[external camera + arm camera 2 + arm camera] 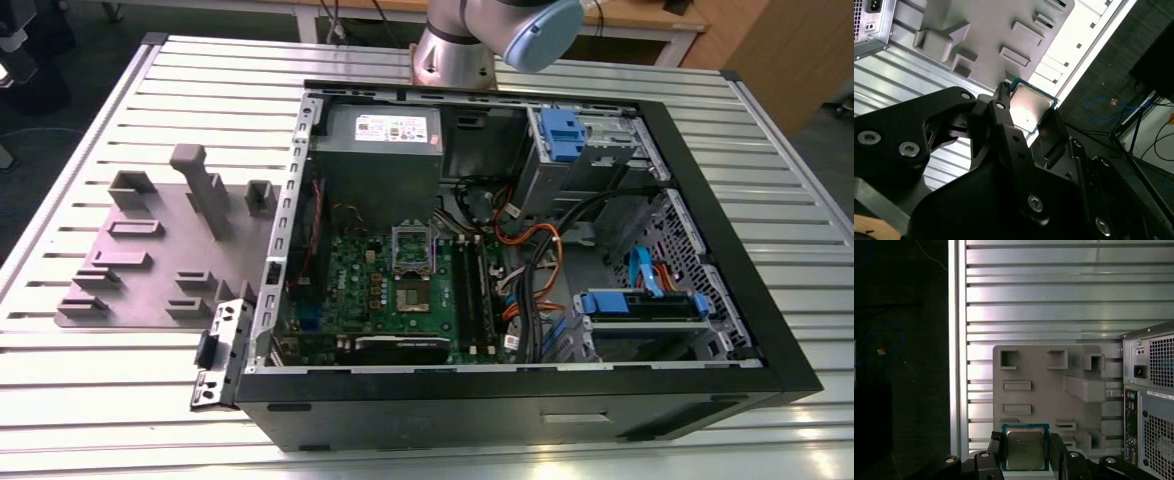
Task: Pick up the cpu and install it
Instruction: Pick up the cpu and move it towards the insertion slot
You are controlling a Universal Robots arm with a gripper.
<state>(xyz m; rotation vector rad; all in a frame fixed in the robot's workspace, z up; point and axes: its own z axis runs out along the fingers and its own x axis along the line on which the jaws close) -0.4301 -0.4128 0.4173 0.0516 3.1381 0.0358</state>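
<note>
Two jaws gripping cpu (1025, 449), grey tray (1044, 390) below, computer case (1154, 405) nearby

Tray (158, 272) beside the case (534, 412) on the table (120, 425) — cpu (1025, 449) between the jaws

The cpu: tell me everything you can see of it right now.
The cpu is a small flat square chip with a shiny silver-grey metal lid and a thin blue-green rim. In both wrist views it sits clamped between the gripper's two black fingers, which press on opposite edges, with the lid toward the wrist cameras. It appears to be held in the air, touching nothing else; the grey holder plate and slatted table lie beyond it.
</note>
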